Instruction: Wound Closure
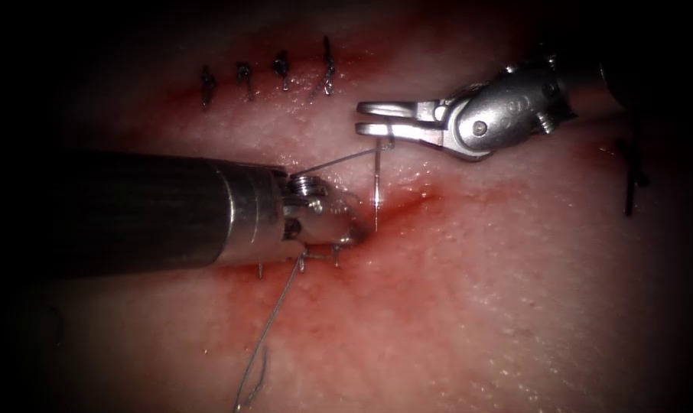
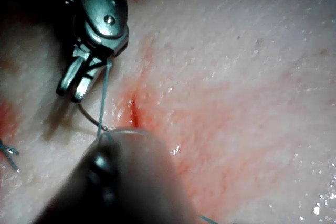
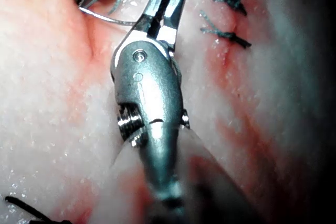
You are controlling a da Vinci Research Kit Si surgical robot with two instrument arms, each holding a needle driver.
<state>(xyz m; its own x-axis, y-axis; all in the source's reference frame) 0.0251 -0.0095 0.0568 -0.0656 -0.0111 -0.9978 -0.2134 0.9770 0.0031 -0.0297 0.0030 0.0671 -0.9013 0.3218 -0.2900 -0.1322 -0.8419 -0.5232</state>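
Nearest the endoscope, loose thread [image 1: 274, 321] trails up across the tissue [image 1: 499, 306] and runs under the left tool [image 1: 346, 229]. That tool comes in from the left and its tip presses against the tissue at the left end of the cut [image 1: 408, 203], where red fluid [image 1: 392, 222] has gathered. Its jaws are hidden beneath the wrist, so I cannot tell whether they are apart or together, nor what they hold. In the left wrist view its own shaft blocks the tip, which leaves the matter unsettled.

Just beyond the tip, the needle [image 1: 377, 191] stands nearly upright, its lower end meeting the tissue at the cut; whether the point is buried cannot be confirmed. From its upper end a second strand runs back to the left tool's wrist and looks taut.

Further back, the right tool [image 1: 373, 118] reaches in from the right. Its 2 jaws stand slightly apart at the tips, with the needle's upper end at the lower jaw. In the left wrist view the right tool [image 2: 79, 85] has a strand entering between its jaws, and the curved needle [image 2: 89, 116] lies just below them. A firm grip is likely but not proven.

Farthest, 4 finished stitches [image 1: 266, 76] sit in a row, showing one cut closed. Judgement: the upright hold leaves the needle's lower end close to the left tool's tip.
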